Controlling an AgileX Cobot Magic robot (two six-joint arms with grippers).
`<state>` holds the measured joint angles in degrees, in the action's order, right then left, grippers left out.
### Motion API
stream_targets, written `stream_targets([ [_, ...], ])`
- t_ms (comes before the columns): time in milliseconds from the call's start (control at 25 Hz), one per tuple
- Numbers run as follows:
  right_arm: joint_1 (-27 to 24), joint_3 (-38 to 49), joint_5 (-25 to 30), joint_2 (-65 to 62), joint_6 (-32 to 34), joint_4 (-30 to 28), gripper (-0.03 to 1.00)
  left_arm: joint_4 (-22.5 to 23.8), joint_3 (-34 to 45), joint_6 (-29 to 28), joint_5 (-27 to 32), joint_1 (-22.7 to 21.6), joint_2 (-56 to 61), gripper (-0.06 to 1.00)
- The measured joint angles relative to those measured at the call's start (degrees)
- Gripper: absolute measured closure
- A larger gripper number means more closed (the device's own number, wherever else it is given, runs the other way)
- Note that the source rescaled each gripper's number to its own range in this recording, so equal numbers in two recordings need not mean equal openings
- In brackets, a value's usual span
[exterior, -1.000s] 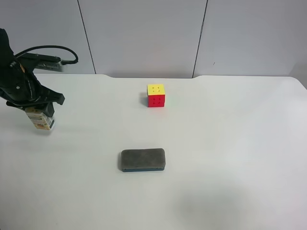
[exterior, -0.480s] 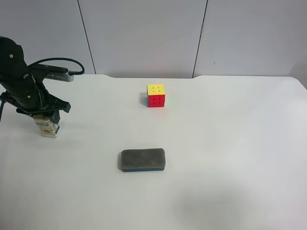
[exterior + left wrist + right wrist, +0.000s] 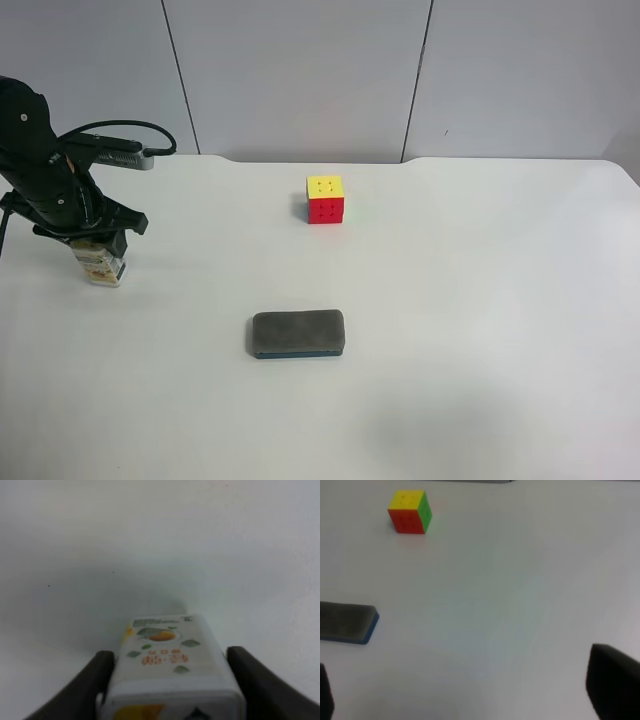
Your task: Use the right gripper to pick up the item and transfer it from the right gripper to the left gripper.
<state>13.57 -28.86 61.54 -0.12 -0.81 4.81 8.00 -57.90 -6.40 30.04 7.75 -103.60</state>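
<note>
The item (image 3: 98,266), a small drink carton with an orange fruit print, stands upright on the white table (image 3: 450,300) near the exterior high view's left edge, directly beneath the left gripper (image 3: 167,680). In the left wrist view the two dark fingers (image 3: 97,680) flank the carton on either side; a narrow gap shows at one finger, while contact at the other cannot be determined. The right gripper (image 3: 470,695) is spread wide with nothing between its fingertips, above bare table. A red-and-yellow puzzle cube (image 3: 325,199) sits toward the table's far side, and a dark-grey eraser block (image 3: 298,334) lies near the middle, both well apart from the carton.
</note>
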Motion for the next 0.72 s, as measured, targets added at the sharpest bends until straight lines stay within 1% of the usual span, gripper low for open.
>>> stream_targets([
  [40, 0.00, 0.00, 0.00, 0.00, 0.00, 0.00, -0.03, 0.00, 0.00, -0.05, 0.00, 0.00, 0.00, 0.44],
  [120, 0.00, 0.00, 0.00, 0.00, 0.00, 0.00, -0.03, 0.00, 0.00, -0.07, -0.06, 0.00, 0.00, 0.14],
  [160, 0.00, 0.00, 0.00, 0.00, 0.00, 0.00, -0.03, 0.00, 0.00, -0.07, -0.06, 0.00, 0.00, 0.05],
  [200, 0.00, 0.00, 0.00, 0.00, 0.00, 0.00, -0.03, 0.06, 0.00, -0.07, -0.06, 0.00, 0.00, 0.01],
  [240, 0.00, 0.00, 0.00, 0.00, 0.00, 0.00, -0.03, 0.06, -0.09, -0.07, -0.06, 0.00, 0.00, -0.02],
  [280, 0.00, 0.00, 0.00, 0.00, 0.00, 0.00, -0.03, 0.06, -0.15, -0.07, -0.06, 0.00, 0.00, -0.04],
  [400, 0.00, 0.00, 0.00, 0.00, 0.00, 0.00, -0.03, 0.06, -0.77, -0.07, 0.80, 0.00, 0.44, -0.05],
  [480, 0.00, 0.00, 0.00, 0.00, 0.00, 0.00, -0.03, 0.06, -1.83, -0.07, 2.88, 0.00, 1.44, -0.05],
  [640, 0.00, 0.00, 0.00, 0.00, 0.00, 0.00, -0.03, 0.11, -6.28, -0.07, 11.06, 0.00, 4.05, -0.05],
  [720, 0.00, 0.00, 0.00, 0.00, 0.00, 0.00, -0.03, 0.11, -8.76, -0.07, 16.68, 0.00, 5.58, -0.06],
])
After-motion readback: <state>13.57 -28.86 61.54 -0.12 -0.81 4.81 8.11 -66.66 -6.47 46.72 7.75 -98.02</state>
